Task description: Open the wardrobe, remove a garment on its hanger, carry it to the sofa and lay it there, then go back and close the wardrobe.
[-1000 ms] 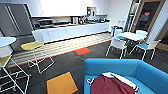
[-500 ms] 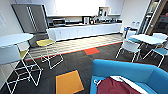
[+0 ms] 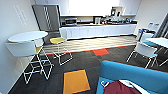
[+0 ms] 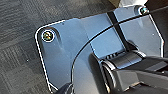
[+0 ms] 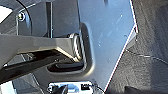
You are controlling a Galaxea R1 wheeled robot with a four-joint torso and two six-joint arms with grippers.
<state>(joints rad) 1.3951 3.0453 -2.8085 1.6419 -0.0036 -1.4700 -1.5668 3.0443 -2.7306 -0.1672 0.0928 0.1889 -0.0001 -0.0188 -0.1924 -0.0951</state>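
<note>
The turquoise-blue sofa (image 3: 140, 75) fills the lower right corner of the head view, close to me. On its seat lies the maroon garment (image 3: 120, 88) with white trim, spread flat. A thin white curve of the hanger (image 3: 104, 84) shows at the garment's left end, resting on the seat. Nothing is touching the garment.
A round white table (image 3: 27, 36) with white wire-legged chairs (image 3: 27, 50) and a yellow-seated chair (image 3: 58, 41) stands at the left wall. A white kitchen counter (image 3: 100, 31) and a grey fridge (image 3: 47, 17) line the back. More white chairs (image 3: 145, 51) stand right. Dark carpet holds orange (image 3: 75, 81) and red (image 3: 100, 52) tiles.
The whole head view has swung: the camera has turned left, so the table and fridge have come further in and the sofa has slid to the lower right.
</note>
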